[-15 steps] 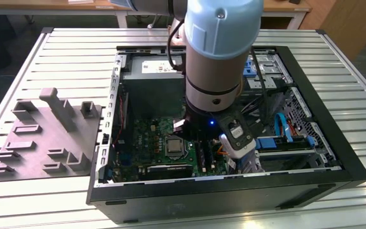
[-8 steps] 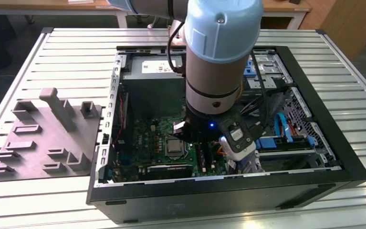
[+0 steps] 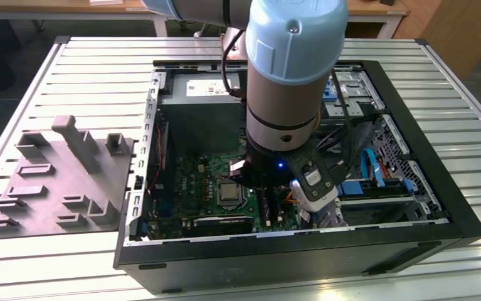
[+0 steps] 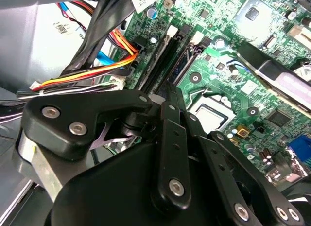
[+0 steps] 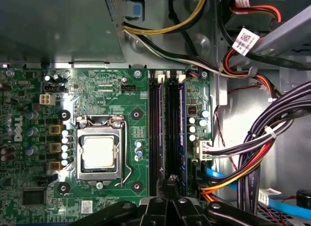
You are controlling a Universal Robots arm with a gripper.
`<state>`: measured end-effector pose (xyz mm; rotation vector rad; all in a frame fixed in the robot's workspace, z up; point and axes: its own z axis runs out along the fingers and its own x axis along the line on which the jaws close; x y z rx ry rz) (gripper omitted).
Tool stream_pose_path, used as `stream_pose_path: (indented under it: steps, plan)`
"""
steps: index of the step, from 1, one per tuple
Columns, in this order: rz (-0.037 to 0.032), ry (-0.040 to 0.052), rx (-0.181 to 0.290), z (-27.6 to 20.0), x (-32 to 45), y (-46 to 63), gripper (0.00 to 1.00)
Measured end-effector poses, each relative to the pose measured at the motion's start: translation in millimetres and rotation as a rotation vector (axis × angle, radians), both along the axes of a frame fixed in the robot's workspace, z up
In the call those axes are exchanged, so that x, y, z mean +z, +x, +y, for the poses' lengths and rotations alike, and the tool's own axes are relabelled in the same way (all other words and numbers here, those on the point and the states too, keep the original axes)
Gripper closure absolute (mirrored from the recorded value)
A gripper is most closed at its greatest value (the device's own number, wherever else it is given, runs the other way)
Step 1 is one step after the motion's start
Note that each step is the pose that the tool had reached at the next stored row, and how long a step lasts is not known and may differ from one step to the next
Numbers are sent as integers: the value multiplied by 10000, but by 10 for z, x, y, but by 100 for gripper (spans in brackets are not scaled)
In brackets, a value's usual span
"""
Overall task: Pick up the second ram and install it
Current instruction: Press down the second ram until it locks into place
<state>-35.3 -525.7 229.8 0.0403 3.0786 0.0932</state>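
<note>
A dark-blue ram (image 5: 181,133) stands on edge in the black memory slot nearest the cable bundle, and its blue face (image 4: 181,66) also shows in the second wrist view. I cannot tell whether it is the second ram. My gripper (image 5: 170,183) is down inside the open computer case (image 3: 441,207), over the near end of the memory slots (image 5: 160,133) and just beside the blue stick. Its black fingers (image 4: 171,114) look drawn together, with nothing visible between them. In the exterior view the gripper (image 3: 264,188) hangs under the pale-blue arm, above the green motherboard (image 3: 207,182).
The processor socket (image 5: 97,153) lies beside the slots. Thick black, red and yellow cable bundles (image 5: 257,148) crowd the other side. The grey power-supply box (image 3: 198,94) sits at the case's far end. A grey parts fixture (image 3: 56,182) rests on the slatted table at the exterior view's left.
</note>
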Motion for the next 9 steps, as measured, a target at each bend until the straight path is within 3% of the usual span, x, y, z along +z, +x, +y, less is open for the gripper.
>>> stream_pose_path:
  steps: [9]
  plan:
    - [1,-3,1,-1,-35,0,90]
